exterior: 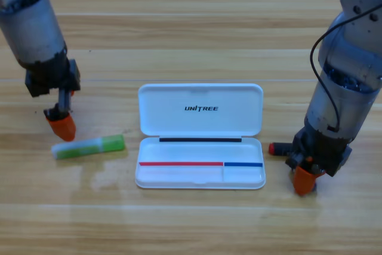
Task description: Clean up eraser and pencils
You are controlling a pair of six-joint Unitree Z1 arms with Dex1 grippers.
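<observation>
Pencils split to either side of the white case [200,108], both outside it on the bare wood of the table [191,34]. Green-and-white pencil [88,146] flat and nearly level, toward the table's left edge, its green end just beside the case's left wall but not touching. Black pencil [279,148] just off the case's right wall, only its red tip and a short length of black barrel in sight, the remainder covered by the right arm. Eraser almost wholly hidden under that arm's gripper.

Case open in the middle of the table, lid laid back flat toward the far edge, shallow tray toward the near edge, white floor of both tray compartments on show with neither pencil inside.

Left gripper [61,125] pointing down close above the pale left end of the green-and-white pencil, contact uncertain; wide open. Right gripper [304,180] low near the table just off the tray's front-right corner, beside the black pencil's hidden end; grip impossible to tell.

Broad open wood along the far edge behind the lid and along the near edge in front of the tray; tighter room at left and right, with each arm crowding its side of the case.
</observation>
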